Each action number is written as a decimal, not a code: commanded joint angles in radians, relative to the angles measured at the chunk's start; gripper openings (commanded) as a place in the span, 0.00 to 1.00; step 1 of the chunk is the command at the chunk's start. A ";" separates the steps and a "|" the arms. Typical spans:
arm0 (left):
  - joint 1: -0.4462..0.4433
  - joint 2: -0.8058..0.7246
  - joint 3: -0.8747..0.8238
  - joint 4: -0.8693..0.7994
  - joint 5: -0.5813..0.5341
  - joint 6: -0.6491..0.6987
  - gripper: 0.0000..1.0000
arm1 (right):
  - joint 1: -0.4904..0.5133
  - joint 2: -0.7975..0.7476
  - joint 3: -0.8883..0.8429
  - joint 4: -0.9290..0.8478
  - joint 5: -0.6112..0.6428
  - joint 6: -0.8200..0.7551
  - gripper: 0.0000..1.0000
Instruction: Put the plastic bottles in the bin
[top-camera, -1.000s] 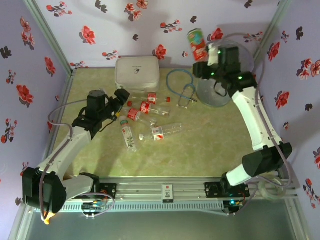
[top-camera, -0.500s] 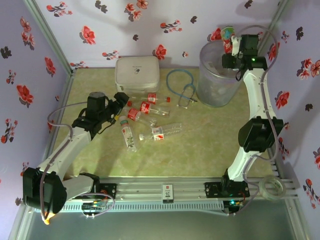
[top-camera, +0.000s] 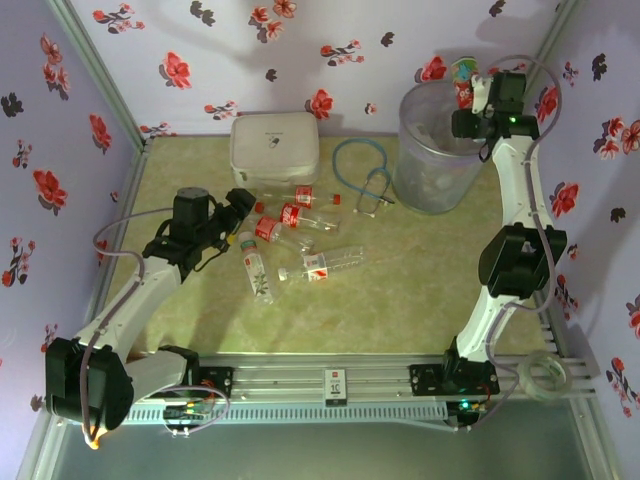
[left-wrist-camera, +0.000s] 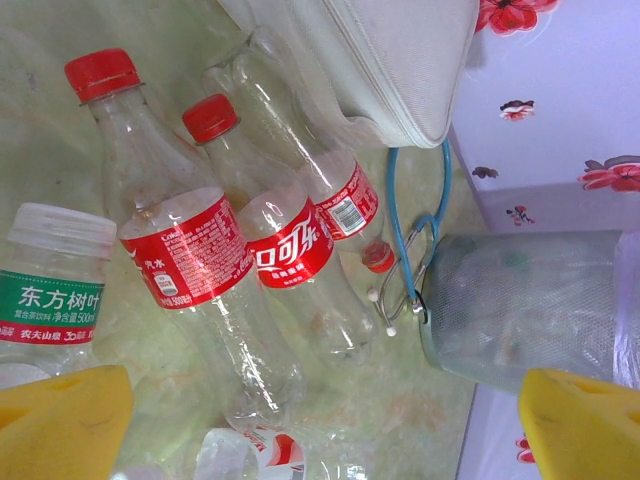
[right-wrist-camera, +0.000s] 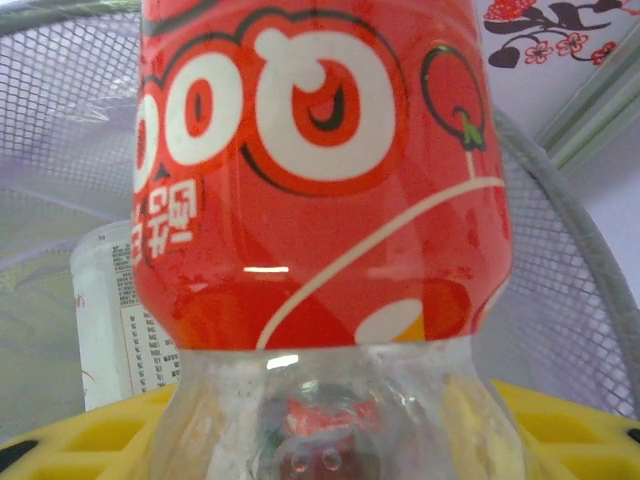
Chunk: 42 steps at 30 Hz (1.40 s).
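A red-labelled bottle (top-camera: 464, 80) hangs over the bin's (top-camera: 425, 185) 1 o'clock rim, clamped in the right gripper (top-camera: 480, 92). Dropping it seems next: the jaws need only part. More bottles (top-camera: 292, 215) lie at the bin's 8 o'clock, beside the left gripper (top-camera: 238, 207), spread wide and empty.

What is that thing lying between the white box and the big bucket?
A blue stethoscope lies on the table between the white case and the bin. The top view shows it, and the left wrist view does too.
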 joint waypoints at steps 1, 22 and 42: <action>0.008 -0.015 -0.011 0.001 -0.016 0.022 0.99 | -0.009 0.012 -0.019 0.041 -0.019 -0.010 0.60; 0.014 0.003 -0.013 0.013 -0.015 0.022 0.99 | -0.018 0.000 -0.055 0.053 -0.034 0.004 0.74; 0.006 0.053 0.033 -0.276 -0.159 0.212 0.96 | 0.055 -0.144 0.075 -0.057 -0.123 0.183 0.69</action>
